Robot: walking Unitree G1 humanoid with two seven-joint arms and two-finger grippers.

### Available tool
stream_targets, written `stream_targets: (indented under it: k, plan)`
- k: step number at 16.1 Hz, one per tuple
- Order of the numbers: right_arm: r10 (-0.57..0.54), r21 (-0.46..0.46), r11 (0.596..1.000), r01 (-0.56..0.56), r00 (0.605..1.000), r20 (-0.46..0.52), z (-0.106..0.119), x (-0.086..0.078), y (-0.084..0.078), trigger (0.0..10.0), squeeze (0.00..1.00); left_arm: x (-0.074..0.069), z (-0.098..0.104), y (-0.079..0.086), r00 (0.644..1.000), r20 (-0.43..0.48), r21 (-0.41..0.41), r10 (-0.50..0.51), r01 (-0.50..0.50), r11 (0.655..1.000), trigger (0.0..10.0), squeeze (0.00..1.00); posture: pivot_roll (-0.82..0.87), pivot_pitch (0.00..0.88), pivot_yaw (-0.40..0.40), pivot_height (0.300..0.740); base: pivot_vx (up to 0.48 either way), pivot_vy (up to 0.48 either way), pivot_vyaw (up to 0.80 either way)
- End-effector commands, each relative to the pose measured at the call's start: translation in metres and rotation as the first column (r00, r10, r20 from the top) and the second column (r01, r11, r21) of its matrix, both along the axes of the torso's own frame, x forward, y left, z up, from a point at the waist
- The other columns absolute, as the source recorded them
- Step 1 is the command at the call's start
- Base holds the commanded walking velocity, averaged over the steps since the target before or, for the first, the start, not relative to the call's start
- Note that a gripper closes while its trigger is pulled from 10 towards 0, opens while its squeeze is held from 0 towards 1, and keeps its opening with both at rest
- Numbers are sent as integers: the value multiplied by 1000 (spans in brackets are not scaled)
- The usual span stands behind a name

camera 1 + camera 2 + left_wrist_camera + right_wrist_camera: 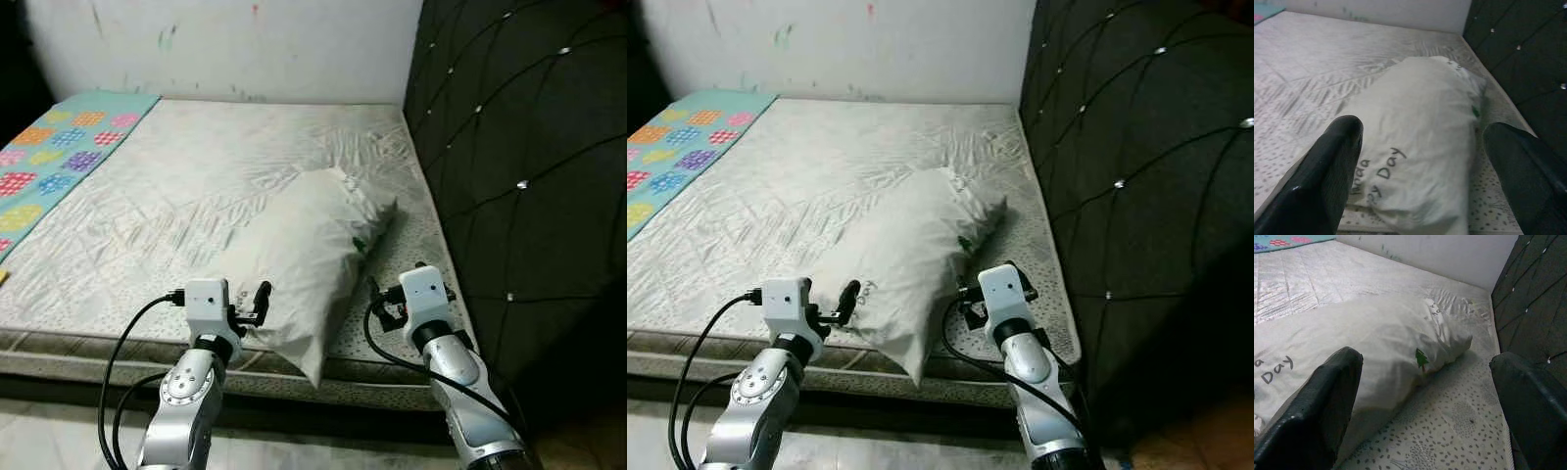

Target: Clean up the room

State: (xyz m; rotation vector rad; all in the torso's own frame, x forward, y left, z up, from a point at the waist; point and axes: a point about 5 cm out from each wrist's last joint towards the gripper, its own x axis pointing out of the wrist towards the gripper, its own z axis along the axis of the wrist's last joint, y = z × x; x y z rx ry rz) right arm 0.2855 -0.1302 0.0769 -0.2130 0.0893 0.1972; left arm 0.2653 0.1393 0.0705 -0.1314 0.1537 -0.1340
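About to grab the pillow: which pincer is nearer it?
Left. The left pincer, open, is at the pillow's near corner, about touching. The right pincer, also open, sits just off its right edge over the mattress.

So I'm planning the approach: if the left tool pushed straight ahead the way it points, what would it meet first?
Probably the white pillow: it lies directly ahead between the left tool's open fingers, on the mattress.
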Motion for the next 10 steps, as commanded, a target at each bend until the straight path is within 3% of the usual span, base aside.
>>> stream_targets:
  k: [1, 5, 10]
  plan:
    - [-1, 22, 1000, -1, 997, 72, 14, 2, 1, 10000, 0, 2, 11, 8, 997, 62, 22, 34, -35, 999, 10000, 0, -135, 0, 1, 740, 0, 0, 0]
    - [-13, 37, 999, 10, 995, 101, 27, 5, -2, 10000, 0, 6, 26, 16, 989, 125, 20, 80, -84, 996, 10000, 0, -136, 0, 3, 740, 0, 0, 0]
    - [-9, 29, 1000, 6, 997, 81, 21, 2, -2, 10000, 0, 3, 21, 13, 993, 105, 30, 55, -59, 998, 10000, 0, -136, 0, 3, 740, 0, 0, 0]
